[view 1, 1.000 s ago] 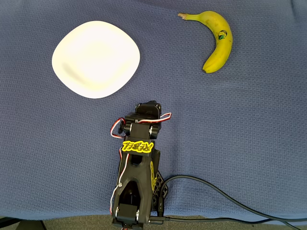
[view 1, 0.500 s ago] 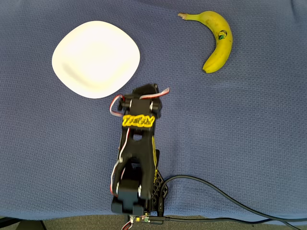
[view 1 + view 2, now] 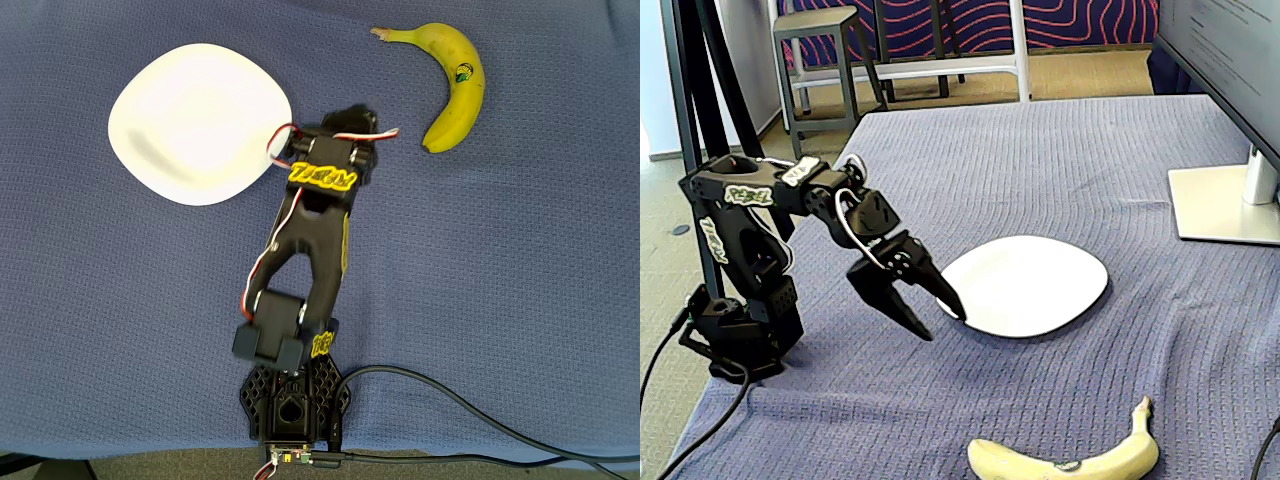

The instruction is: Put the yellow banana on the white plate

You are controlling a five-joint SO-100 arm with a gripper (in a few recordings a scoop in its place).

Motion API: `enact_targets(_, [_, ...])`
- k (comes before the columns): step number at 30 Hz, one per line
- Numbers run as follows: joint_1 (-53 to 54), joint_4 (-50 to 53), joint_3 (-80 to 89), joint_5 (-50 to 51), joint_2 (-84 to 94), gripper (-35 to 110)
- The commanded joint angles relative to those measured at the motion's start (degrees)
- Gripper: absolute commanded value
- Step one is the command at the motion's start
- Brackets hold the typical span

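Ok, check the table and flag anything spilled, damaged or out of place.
Nothing stands out. The yellow banana lies whole on the blue cloth, the white plate sits flat and bare, and the gripper hangs open beside the plate's edge.

One yellow banana (image 3: 456,83) lies on the blue cloth-covered table (image 3: 520,280), and there is one white plate (image 3: 199,122) of rounded-square shape. One black robot arm (image 3: 305,250) stands on the table, carrying one gripper (image 3: 935,318) with two fingers. Two black cables run off from the arm's base. At the right edge of the fixed view stands one monitor (image 3: 1225,60) on one flat grey foot. Two stools stand on the floor behind the table.
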State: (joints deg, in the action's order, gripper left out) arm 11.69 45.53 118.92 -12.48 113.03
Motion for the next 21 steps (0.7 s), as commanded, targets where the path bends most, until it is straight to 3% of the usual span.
enact_targets(1, [2.0,-4.2,-6.4,7.9,-4.4,22])
enact_targets(10, [4.5,-1.8,-13.6,33.6,-12.2,31])
enact_targets(21, [5.2,4.0,-23.0,59.9,-20.0,30])
